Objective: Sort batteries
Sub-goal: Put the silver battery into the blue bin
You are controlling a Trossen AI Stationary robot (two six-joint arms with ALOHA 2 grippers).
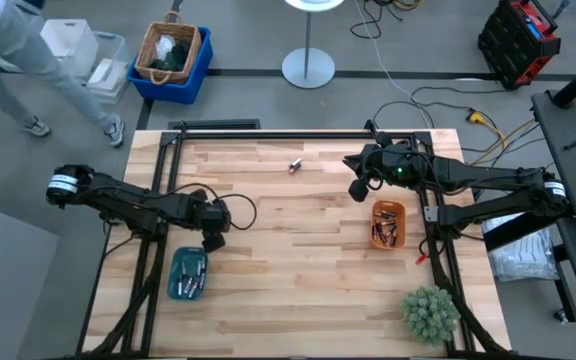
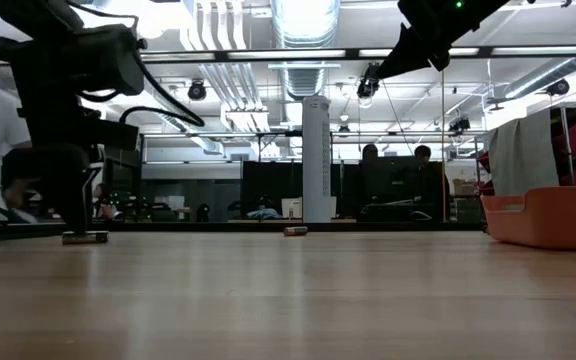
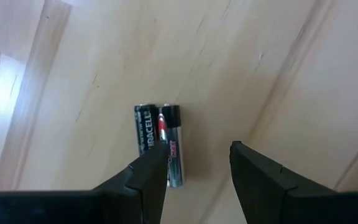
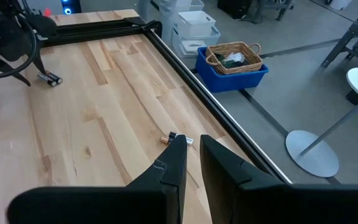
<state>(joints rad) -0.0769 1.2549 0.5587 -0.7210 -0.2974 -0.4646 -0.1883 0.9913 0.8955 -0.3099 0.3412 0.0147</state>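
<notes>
Wooden table (image 1: 298,290) fills the middle. At centre left, the left gripper (image 3: 199,163) hangs spread over two batteries (image 3: 159,143) lying together. Upper right, the right gripper (image 4: 192,158) is nearly closed, off to the right of two other batteries.

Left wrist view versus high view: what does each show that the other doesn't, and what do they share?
Only the left wrist view shows the two batteries lying side by side and touching on the wood, just ahead of the open left gripper, with a brand label on one.

Only the high view shows the teal tray and orange tray, both holding batteries, two batteries together near the far edge, the right gripper above the table, and a green plant.

Both show the wooden table and the left gripper.
</notes>
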